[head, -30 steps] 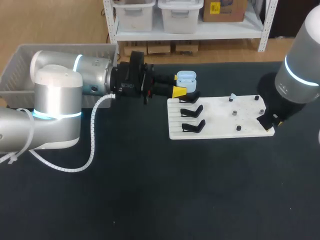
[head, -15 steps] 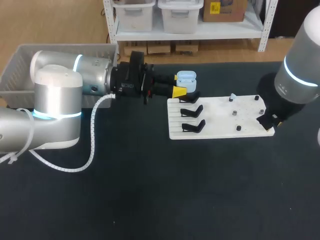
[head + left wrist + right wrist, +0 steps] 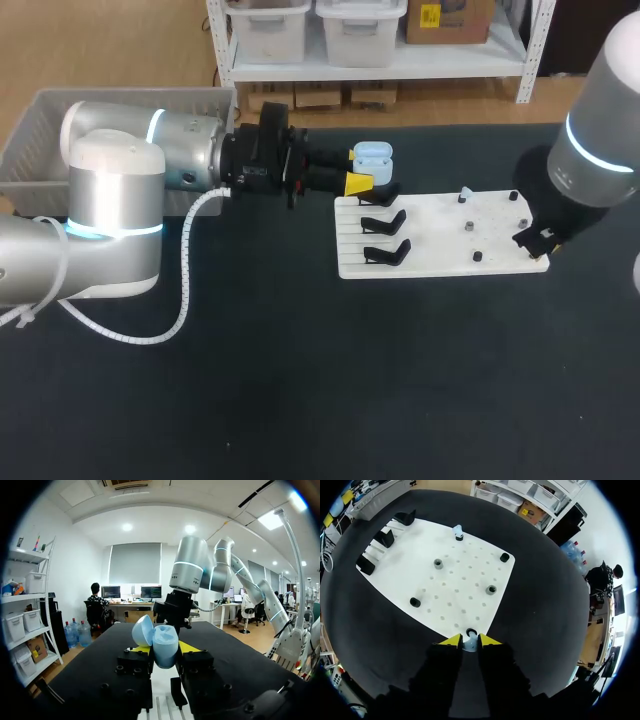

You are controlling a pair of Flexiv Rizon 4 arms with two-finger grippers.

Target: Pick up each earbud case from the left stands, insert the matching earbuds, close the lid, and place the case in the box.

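Stands [image 3: 385, 222] line the board's [image 3: 440, 258] left edge (pegs [image 3: 468, 228] rightward) — box [image 3: 30, 140] far left.

- Left arm [image 3: 120, 190]: fat silver-grey cylindrical links, white rounded joint cap, thin glowing cyan-white rings at the joints.
- Wrist section black and ribbed; white spiral-wrapped cable [image 3: 185, 270] looped from wrist back along the arm.
- Left gripper [image 3: 164, 649]: black blocky body, round screw holes on top faces, yellow wedge tips.
- Right arm [image 3: 598, 130]: same silver-grey shell, one glowing ring, black wrist.
- Right gripper [image 3: 467, 641]: black fingers, yellow triangular tips.
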